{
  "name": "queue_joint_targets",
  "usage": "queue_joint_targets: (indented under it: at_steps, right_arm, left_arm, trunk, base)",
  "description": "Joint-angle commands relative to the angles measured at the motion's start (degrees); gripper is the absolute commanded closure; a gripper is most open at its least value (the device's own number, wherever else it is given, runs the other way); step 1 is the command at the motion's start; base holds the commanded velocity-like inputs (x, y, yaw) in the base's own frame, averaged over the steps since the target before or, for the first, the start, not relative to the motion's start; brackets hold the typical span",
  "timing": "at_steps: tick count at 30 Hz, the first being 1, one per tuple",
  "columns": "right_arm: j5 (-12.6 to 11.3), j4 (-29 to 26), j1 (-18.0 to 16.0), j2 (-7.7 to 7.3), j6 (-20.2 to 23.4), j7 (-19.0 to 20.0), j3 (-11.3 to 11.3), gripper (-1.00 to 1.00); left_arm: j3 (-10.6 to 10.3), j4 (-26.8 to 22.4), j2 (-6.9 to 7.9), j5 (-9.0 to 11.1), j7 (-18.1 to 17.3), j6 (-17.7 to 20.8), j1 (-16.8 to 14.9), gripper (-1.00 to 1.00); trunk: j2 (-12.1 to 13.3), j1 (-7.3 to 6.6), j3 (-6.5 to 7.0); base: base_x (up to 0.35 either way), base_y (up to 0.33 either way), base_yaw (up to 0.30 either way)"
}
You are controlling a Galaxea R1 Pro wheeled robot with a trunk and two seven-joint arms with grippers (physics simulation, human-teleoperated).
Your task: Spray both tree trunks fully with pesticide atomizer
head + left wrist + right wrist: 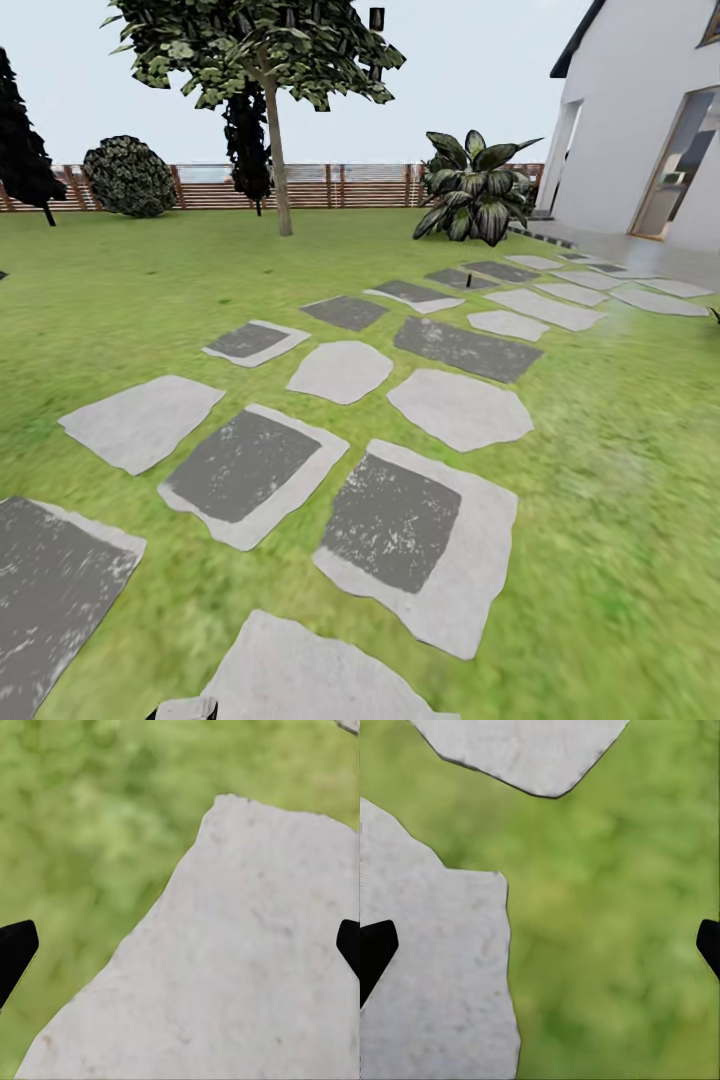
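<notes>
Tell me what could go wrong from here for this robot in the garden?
1. The likely atomizer is just a tiny dark speck far off along the stepping slabs; it could easily be missed or knocked over.
2. Both grippers are open and empty, the left gripper over a pale slab, the right gripper over a slab edge and grass, so nothing is held yet.
3. A tree stands far back near the fence, a long drive over uneven-looking ground.

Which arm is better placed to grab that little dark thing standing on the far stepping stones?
Right, marginally. The dark thing stands right of centre, far ahead. Both sets of jaws are open over nearby slabs and grass.
</notes>
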Motion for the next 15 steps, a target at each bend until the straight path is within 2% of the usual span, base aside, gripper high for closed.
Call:
queue_joint_targets:
  at_steps: [1,15]
  right_arm:
    - [0.12,0.04,-0.03,0.01,-0.17,0.03,0.18,-1.00]
    - [0.26,0.27,-0.03,-0.12,-0.20,-0.36,0.02,-1.00]
  left_arm:
    - [0.10,0.04,-0.01,0.05,0.01,-0.18,-0.03,-1.00]
    - [0.04,0.02,-0.08,0.05,0.01,-0.26,0.01,-1.00]
  trunk:
    - [-0.02,0.02,-0.05]
    - [-0.02,0.02,-0.05]
  base:
    - [0.339,0.000,0.000]
    - [0.339,0.000,0.000]
